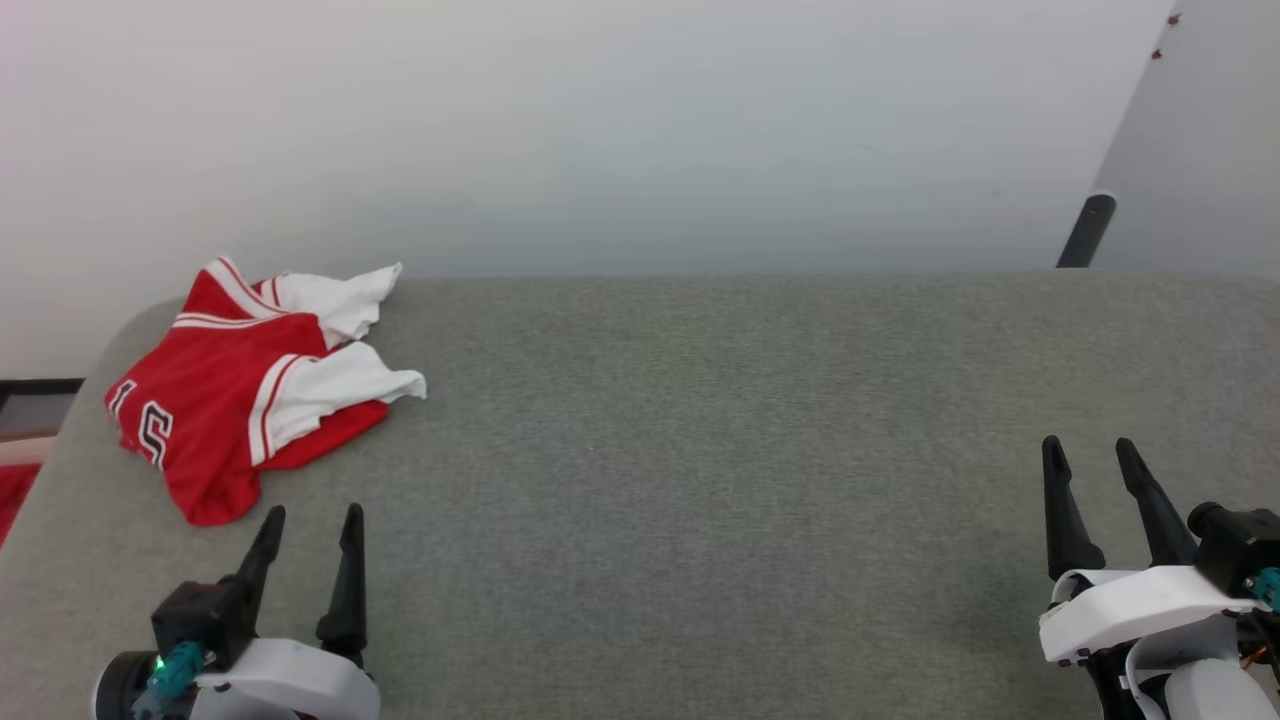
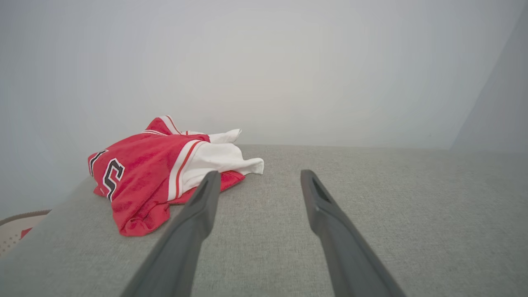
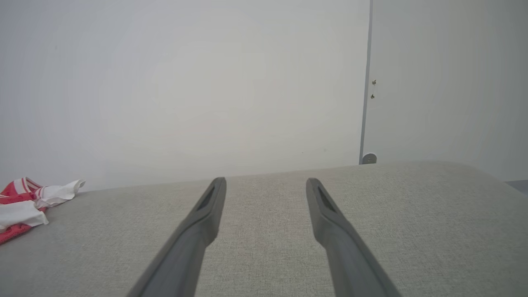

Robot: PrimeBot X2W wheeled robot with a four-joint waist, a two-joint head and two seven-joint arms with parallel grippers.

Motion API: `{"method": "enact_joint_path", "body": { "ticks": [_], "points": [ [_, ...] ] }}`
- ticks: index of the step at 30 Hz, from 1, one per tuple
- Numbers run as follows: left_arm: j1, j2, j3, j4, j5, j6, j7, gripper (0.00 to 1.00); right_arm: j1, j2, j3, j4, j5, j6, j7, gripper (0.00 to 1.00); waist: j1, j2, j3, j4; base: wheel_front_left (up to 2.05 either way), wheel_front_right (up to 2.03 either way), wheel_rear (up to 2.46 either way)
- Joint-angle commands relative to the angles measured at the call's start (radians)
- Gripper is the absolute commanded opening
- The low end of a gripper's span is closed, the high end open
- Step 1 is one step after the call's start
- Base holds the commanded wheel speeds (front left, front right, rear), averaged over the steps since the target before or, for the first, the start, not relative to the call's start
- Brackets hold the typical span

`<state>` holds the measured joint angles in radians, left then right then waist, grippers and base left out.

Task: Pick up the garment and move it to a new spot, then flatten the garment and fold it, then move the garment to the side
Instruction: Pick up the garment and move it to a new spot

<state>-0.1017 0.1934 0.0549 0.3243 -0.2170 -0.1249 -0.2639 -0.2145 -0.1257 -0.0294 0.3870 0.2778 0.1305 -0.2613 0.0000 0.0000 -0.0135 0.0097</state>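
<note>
The garment (image 1: 235,390) is a crumpled red jersey with white sleeves, striped trim and black white-outlined digits, lying at the far left of the grey table (image 1: 700,450). My left gripper (image 1: 312,516) stands open just in front of the garment's near edge, empty and apart from it. In the left wrist view the garment (image 2: 152,177) lies ahead and to the left of the open left gripper (image 2: 258,176). At the lower right, my right gripper (image 1: 1088,450) is open and empty, far from the garment. The right wrist view shows the right gripper (image 3: 266,183) and the garment (image 3: 24,206) at the left edge.
A pale wall (image 1: 600,130) rises behind the table's far edge. A dark post (image 1: 1086,230) stands at the back right by a wall corner. Left of the table, a pale basket with red cloth in it shows below its rounded corner.
</note>
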Motion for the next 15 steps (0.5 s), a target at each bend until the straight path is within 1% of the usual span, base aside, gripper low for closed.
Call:
{"method": "enact_joint_path", "body": {
  "ticks": [1, 5, 8, 15],
  "points": [
    [-0.007, -0.004, 0.000, 0.003, -0.008, -0.006, 0.000, 1.00, 0.011, 0.001, 0.004, 0.001, 0.003, 0.000, -0.005, 1.00, 0.0000, 0.0000, -0.002, 0.014, 0.00, 0.00, 0.00],
    [-0.005, -0.011, -0.006, 0.008, -0.018, -0.005, 0.000, 1.00, 0.018, 0.000, 0.023, 0.004, 0.012, 0.001, -0.005, 1.00, 0.0000, 0.0000, -0.007, 0.058, 0.00, 0.00, 0.00],
    [0.001, -0.014, -0.007, 0.012, -0.021, -0.005, 0.000, 1.00, 0.022, -0.005, 0.037, 0.006, 0.018, 0.000, -0.005, 1.00, 0.0000, 0.0000, -0.013, 0.107, 0.00, 0.00, 0.00],
    [0.011, -0.012, -0.013, 0.032, -0.024, 0.002, 0.000, 1.00, 0.023, -0.015, 0.080, 0.018, 0.031, 0.000, -0.005, 1.00, 0.0000, 0.0000, -0.027, 0.260, 0.00, 0.00, 0.00]
  ]
}}
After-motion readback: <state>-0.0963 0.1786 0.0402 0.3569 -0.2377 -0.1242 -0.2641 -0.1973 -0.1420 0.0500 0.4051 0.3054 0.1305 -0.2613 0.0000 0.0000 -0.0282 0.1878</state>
